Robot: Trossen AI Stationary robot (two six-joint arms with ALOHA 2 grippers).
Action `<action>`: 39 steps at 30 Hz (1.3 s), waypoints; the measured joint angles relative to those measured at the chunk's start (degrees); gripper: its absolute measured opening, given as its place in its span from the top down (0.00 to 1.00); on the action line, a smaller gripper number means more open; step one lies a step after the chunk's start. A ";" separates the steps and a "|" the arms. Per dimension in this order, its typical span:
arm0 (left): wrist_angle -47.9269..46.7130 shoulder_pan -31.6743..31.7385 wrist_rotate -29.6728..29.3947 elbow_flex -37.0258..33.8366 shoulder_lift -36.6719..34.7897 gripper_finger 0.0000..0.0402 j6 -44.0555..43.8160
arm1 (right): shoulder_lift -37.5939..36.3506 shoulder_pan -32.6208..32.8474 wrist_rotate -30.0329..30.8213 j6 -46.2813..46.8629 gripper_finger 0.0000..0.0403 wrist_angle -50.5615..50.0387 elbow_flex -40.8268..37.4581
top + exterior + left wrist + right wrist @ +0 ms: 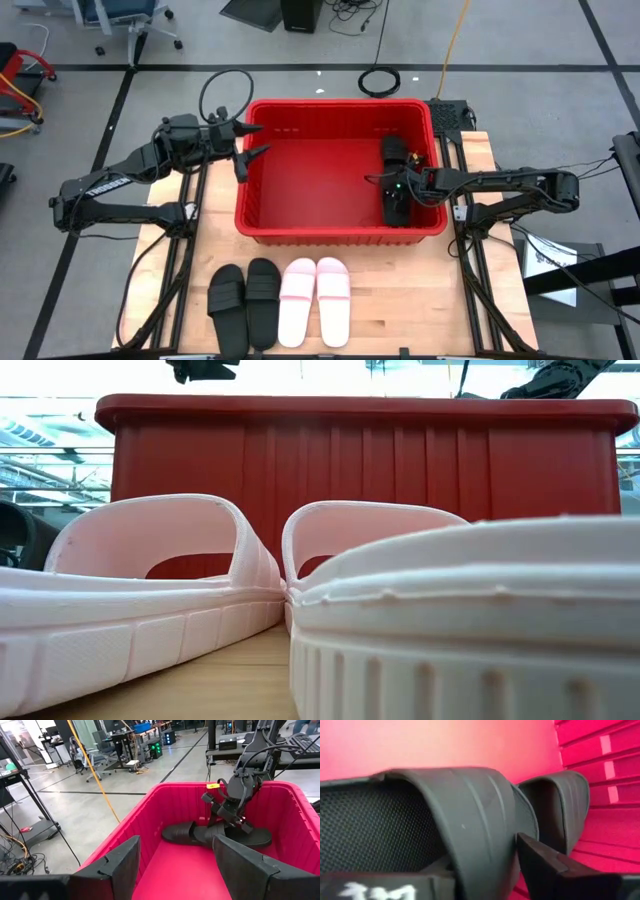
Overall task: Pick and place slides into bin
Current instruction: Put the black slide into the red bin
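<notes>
The red bin stands mid-table. Two black slides lie on its floor at its right end, one beside the other. My right gripper reaches down into the bin from the right, open, with one slide's strap between its fingers. My left gripper hangs open over the bin's left rim with nothing between its fingers. Two more black slides and two pink slides rest sole-down on the table near its front edge. My right gripper has one finger under the slide's strap, inside the foot opening, and the other finger outside, against the strap's edge. The fingers slant down from the table's right. The slide lies on the bin floor. Whether the fingers press the strap, I cannot tell.
The bin's tall walls ring my right gripper's working space. Bare wooden tabletop lies to the right of the pink slides. Cables and a coiled cord lie on the floor behind the table.
</notes>
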 joint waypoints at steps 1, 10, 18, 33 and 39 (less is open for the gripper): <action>-0.02 0.00 0.00 0.00 0.00 0.38 -0.02 | -0.13 0.00 -0.02 0.18 0.65 -0.47 -0.01; -0.01 0.00 -0.01 -0.01 0.00 0.38 -0.17 | -0.38 0.11 -3.19 1.59 0.50 -2.98 0.03; -0.31 0.00 -0.02 0.00 0.00 0.38 -0.15 | -0.41 0.11 -5.13 2.00 0.40 -3.92 0.25; -1.71 -0.02 -0.04 -0.02 -0.02 0.38 -0.39 | -4.59 0.14 -8.25 2.77 0.33 -11.96 3.78; -1.69 0.00 -0.03 -0.02 -0.02 0.38 -0.42 | -8.48 0.15 -12.99 4.20 0.33 -14.14 3.84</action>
